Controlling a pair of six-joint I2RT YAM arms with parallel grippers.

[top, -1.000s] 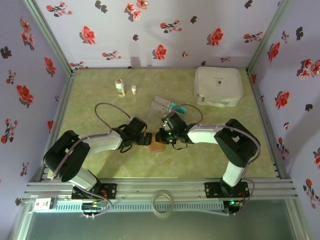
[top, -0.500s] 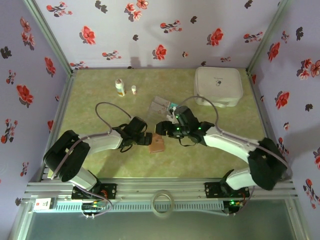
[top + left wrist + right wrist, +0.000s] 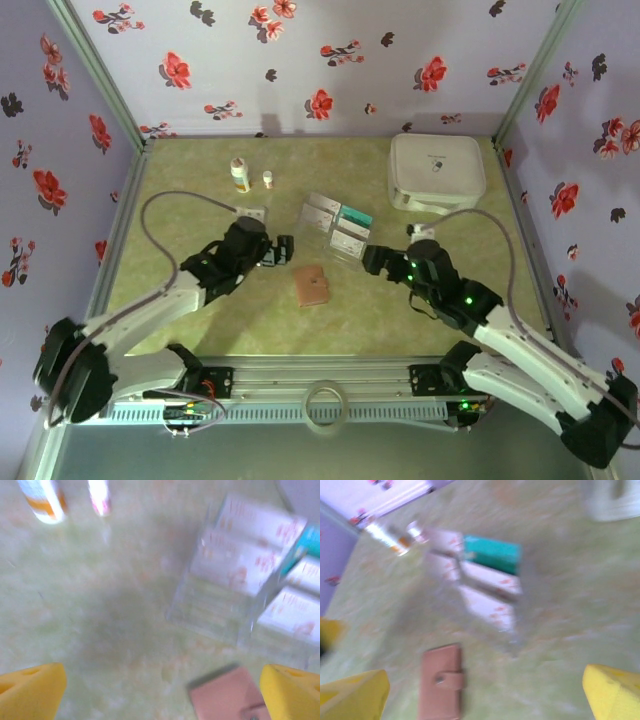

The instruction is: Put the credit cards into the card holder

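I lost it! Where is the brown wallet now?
In the top view the card holder lies mid-table, between the left gripper and right gripper, just in front of the clear tray.

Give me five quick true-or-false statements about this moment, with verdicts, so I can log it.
1. The card holder lies closed on the table, in neither gripper. True.
2. The left gripper is shut on a teal card. False: the left gripper is open and empty.
3. A teal credit card sits in the clear compartmented tray. True.
4. The white case stands right beside the two small bottles. False: the white case is at the far right, the bottles at the far left.
5. The right gripper is open and empty. True.
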